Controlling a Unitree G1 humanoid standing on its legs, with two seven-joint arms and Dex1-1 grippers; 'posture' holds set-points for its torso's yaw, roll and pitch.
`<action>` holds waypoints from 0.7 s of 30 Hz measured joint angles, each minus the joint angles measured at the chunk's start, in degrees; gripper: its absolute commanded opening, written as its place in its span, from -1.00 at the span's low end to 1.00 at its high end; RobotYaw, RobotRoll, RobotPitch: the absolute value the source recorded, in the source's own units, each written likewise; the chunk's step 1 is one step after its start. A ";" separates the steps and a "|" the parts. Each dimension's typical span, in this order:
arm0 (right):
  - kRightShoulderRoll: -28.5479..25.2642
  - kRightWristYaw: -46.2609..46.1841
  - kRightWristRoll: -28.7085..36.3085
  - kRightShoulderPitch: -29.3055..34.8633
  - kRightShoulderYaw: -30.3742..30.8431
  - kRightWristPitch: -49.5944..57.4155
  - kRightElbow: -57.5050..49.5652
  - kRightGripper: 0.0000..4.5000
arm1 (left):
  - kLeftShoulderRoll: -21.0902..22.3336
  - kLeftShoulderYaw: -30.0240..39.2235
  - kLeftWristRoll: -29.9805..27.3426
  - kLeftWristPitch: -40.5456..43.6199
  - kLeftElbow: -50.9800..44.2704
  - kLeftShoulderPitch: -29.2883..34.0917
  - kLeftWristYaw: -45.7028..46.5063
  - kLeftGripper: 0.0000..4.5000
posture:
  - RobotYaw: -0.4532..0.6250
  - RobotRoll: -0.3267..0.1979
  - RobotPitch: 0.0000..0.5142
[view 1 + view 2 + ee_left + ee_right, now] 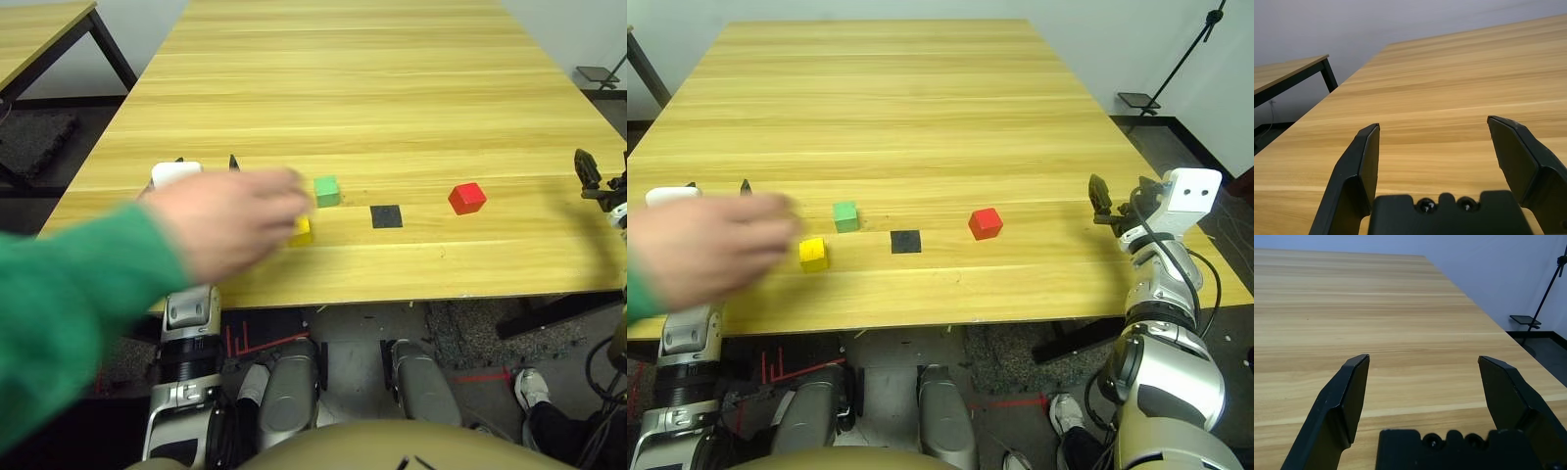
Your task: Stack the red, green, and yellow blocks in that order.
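Nothing is stacked yet: red block (pixel 986 223), green block (pixel 845 216) and yellow block (pixel 813 255) lie apart on the table (pixel 921 98). Left gripper (pixel 1449 147) and right gripper (pixel 1422 382) are spread wide, empty. The person's hand (pixel 710 245) should be cleared before the green block is grasped.

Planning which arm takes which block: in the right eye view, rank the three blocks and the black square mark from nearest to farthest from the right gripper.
From the right gripper, at the table's right edge:
1. Red block, right of the mark.
2. Black square mark, middle.
3. Green block, left of the mark.
4. Yellow block, farthest left, beside a person's hand.
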 measured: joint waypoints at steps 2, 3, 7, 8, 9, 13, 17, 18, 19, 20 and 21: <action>-0.01 0.01 0.22 -0.07 0.00 0.02 0.00 1.00 | 0.13 0.18 0.00 -0.14 0.00 0.00 0.12 0.99 | 0.14 -0.34 -0.57; -0.03 -0.06 0.29 -0.13 0.00 0.05 0.01 1.00 | 0.15 0.20 0.00 -0.17 0.00 0.01 0.22 0.99 | 0.14 -0.34 -0.57; -1.76 1.79 -0.94 -1.27 2.00 2.01 0.44 1.00 | -0.55 -0.22 -1.10 1.61 -2.59 1.17 -0.55 0.99 | 0.09 -0.37 -0.46; -1.87 3.21 -1.17 -2.13 2.69 2.64 0.40 1.00 | -0.31 -0.32 -1.99 2.44 -3.57 0.94 -1.36 0.99 | 0.09 -0.39 -0.46; -1.96 6.62 -1.72 -3.90 4.31 4.20 0.13 1.00 | 0.71 -0.65 -3.94 4.45 -5.09 0.11 -3.70 0.99 | 0.10 -0.39 -0.46; -3.24 23.37 -6.14 -9.25 13.74 9.29 -2.56 1.00 | 7.65 -2.63 -11.46 13.64 -9.70 -7.48 -14.90 0.99 | 0.15 -0.42 -0.55; -6.02 38.12 -11.54 -11.73 22.03 9.77 -3.21 1.00 | 15.42 -4.79 -17.69 22.71 -11.70 -11.50 -26.09 0.99 | 0.19 -0.42 -0.56; -6.33 41.17 -12.83 -12.46 23.83 9.69 -3.09 1.00 | 16.90 -5.86 -19.38 25.26 -11.83 -12.06 -29.20 0.99 | 0.21 -0.43 -0.57; -6.57 43.71 -14.28 -13.47 25.61 9.46 -2.73 1.00 | 18.01 -7.22 -20.81 27.72 -12.01 -12.81 -32.02 0.99 | 0.21 -0.43 -0.57; -6.71 45.91 -15.55 -14.54 27.36 8.90 -2.30 1.00 | 19.18 -8.68 -22.10 29.89 -12.32 -13.69 -34.52 0.99 | 0.21 -0.44 -0.58; -6.74 47.72 -16.84 -15.70 28.64 8.29 -1.92 1.00 | 20.04 -10.02 -22.96 31.51 -12.94 -14.55 -36.66 0.99 | 0.25 -0.44 -0.59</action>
